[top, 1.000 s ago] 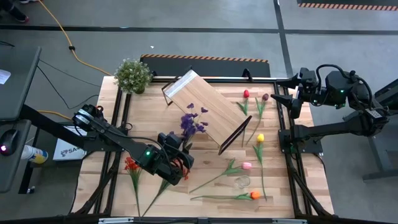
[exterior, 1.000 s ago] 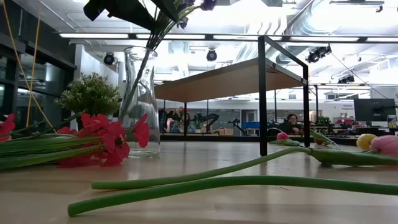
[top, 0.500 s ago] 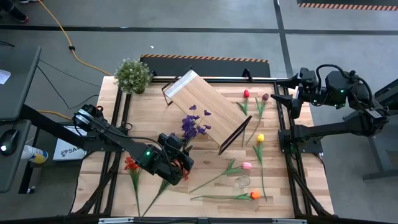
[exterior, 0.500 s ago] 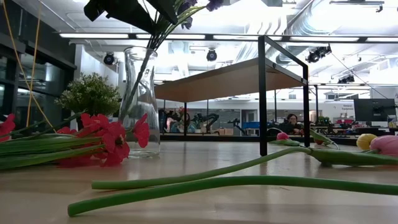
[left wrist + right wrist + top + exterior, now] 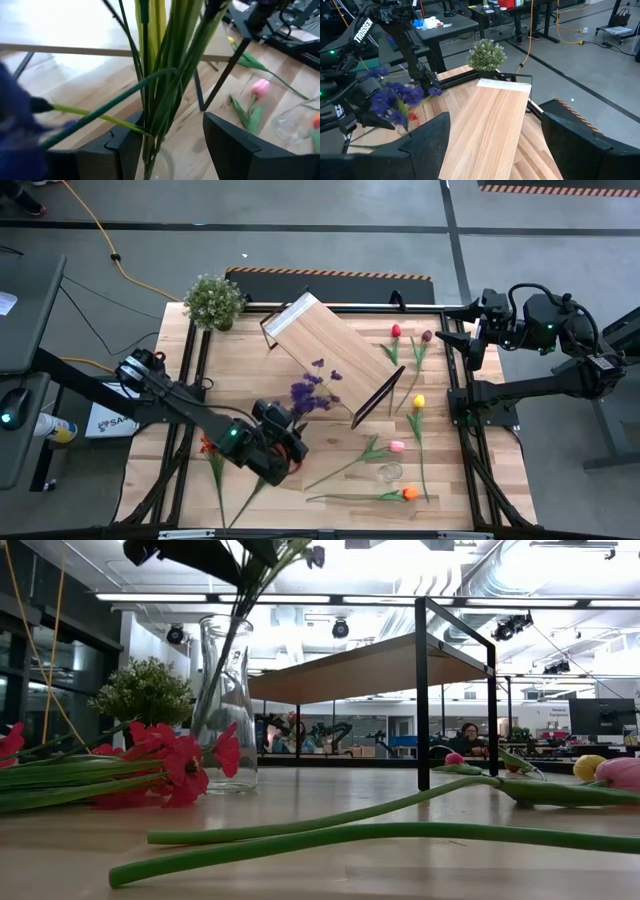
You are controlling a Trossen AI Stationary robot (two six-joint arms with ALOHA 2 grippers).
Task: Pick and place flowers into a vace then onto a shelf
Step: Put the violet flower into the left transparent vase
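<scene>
Trouble brewing over the vase (image 5: 225,705) as purple sprig (image 5: 312,388) goes in.
Left gripper (image 5: 172,150), jaws part open around the stems, leans them sideways; a knock could topple the glass. Right gripper (image 5: 495,145) waits open at the table's far edge.

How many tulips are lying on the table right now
5: red tulip and dark maroon tulip by the shelf's far right; yellow tulip mid-right; pink tulip below; orange tulip nearest.

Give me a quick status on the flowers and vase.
Left hand around the purple sprig stems over the vase. Right hand open, idle at the table's edge. Shelf nearby.
</scene>
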